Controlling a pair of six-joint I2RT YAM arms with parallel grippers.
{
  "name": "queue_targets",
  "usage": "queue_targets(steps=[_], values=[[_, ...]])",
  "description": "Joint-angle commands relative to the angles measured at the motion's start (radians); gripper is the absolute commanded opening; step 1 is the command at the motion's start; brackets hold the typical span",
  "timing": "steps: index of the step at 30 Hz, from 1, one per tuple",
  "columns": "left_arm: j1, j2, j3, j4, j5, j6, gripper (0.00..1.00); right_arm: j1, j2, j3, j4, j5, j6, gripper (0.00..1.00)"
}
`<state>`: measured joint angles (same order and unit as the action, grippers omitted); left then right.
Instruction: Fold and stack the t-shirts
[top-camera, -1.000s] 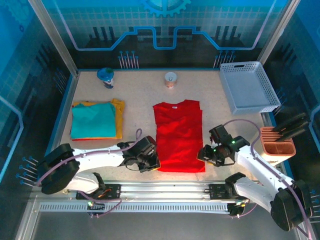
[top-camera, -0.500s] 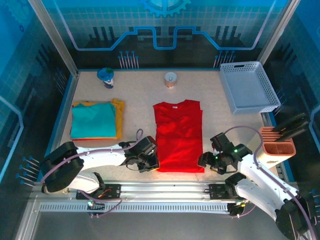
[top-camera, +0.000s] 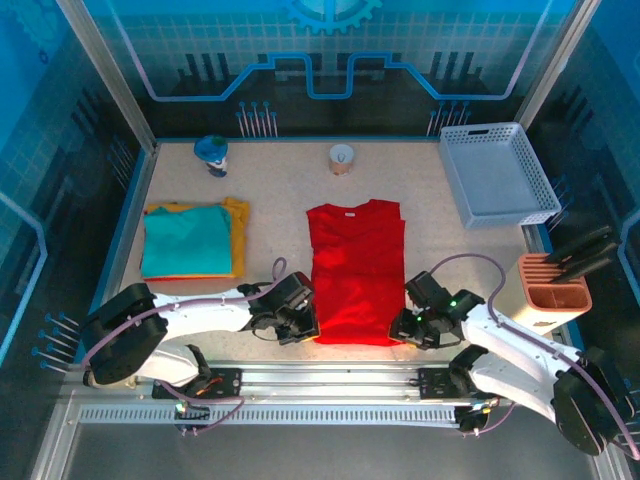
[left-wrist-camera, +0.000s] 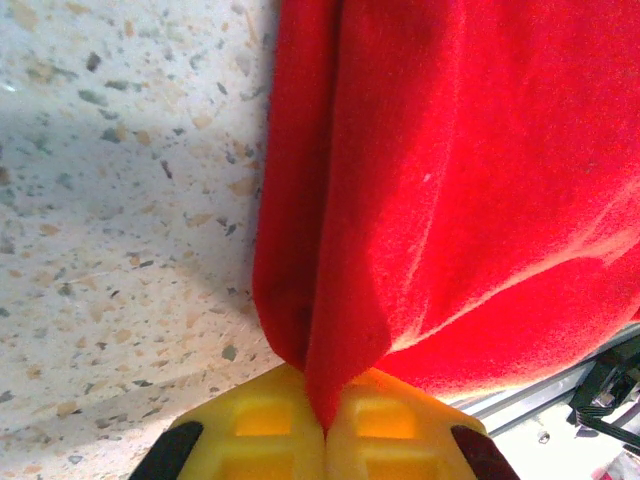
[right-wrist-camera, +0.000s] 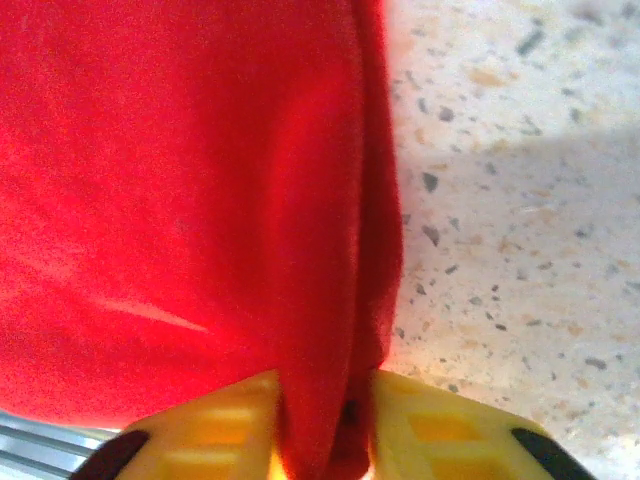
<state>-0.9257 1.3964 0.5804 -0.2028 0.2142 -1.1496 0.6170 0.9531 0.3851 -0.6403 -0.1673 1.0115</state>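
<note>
Top external view first: the red t-shirt (top-camera: 357, 270) lies flat in the middle of the table (top-camera: 280, 190), collar toward the far side, hem near the arms. The left gripper (top-camera: 300, 320) sits at the shirt's near left corner, and the right gripper (top-camera: 403, 325) at its near right corner. Off to the left, the teal t-shirt (top-camera: 186, 240) rests folded on top of the yellow-orange t-shirt (top-camera: 238, 232), well apart from the red one. The white basket (top-camera: 497, 175) stands at the far right.

Left wrist view: the yellow pads (left-wrist-camera: 260, 435) are pressed together, with a peak of red cloth nipped between them. The rest of the shirt fans up and to the right over the speckled tabletop.

Right wrist view: two yellow pads (right-wrist-camera: 440, 430) squeeze a thick fold at the shirt's edge, one on each side, with bare tabletop to the right.
</note>
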Motion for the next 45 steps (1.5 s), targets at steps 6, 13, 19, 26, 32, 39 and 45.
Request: queue_targets(steps=[6,13,19,26,32,39,45], values=[[-0.008,-0.030,-0.028,-0.003,0.011,-0.005,0.00,0.019,-0.122,-0.006,-0.075,0.036,0.043,0.00],[-0.077,-0.136,-0.039,-0.028,-0.017,-0.079,0.00,0.094,-0.206,0.065,-0.251,0.076,0.090,0.00],[-0.086,-0.244,0.078,-0.156,-0.051,-0.088,0.00,0.124,-0.270,0.228,-0.371,0.189,0.121,0.00],[0.017,-0.274,0.160,-0.189,-0.044,-0.058,0.00,-0.005,-0.161,0.356,-0.302,0.194,0.040,0.00],[0.135,-0.215,0.258,-0.215,-0.008,0.036,0.00,-0.140,-0.031,0.454,-0.208,0.133,-0.069,0.00],[0.231,-0.113,0.368,-0.217,0.057,0.119,0.00,-0.255,0.096,0.548,-0.146,0.050,-0.156,0.00],[0.303,-0.024,0.464,-0.238,0.102,0.172,0.00,-0.330,0.210,0.611,-0.099,-0.024,-0.211,0.00]])
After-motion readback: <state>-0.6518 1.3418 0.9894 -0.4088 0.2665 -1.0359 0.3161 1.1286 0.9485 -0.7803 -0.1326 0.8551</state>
